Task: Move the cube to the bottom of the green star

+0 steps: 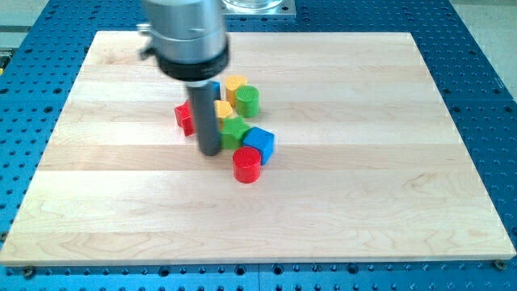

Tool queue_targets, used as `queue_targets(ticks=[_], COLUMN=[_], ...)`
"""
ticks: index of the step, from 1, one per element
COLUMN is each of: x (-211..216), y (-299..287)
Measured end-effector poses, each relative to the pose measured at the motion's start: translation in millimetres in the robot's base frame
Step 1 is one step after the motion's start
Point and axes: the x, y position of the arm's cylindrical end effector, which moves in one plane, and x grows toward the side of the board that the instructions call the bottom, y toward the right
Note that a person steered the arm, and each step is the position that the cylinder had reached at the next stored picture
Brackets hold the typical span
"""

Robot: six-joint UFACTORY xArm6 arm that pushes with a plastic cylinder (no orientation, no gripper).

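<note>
There is no pincer here to open or close: the arm ends in a rod, and my tip (210, 151) rests on the wooden board (363, 202) just left of centre frame, touching or nearly touching the left side of the green star (233, 131). The blue cube (260, 143) sits against the star's lower right, with the red cylinder (247, 165) just below it. Behind the rod lie a red block (185, 118), a yellow block (235, 87), another yellow block (223, 108), a green cylinder (248, 99) and a blue block (215, 87), mostly hidden. The cube looks nearly placed; I judge my tip stands left, perhaps to steady or reposition.
</note>
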Motion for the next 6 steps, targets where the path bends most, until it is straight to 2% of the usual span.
queue_targets(ticks=[1,5,6], x=[-2,-8,31], y=[58,213,210])
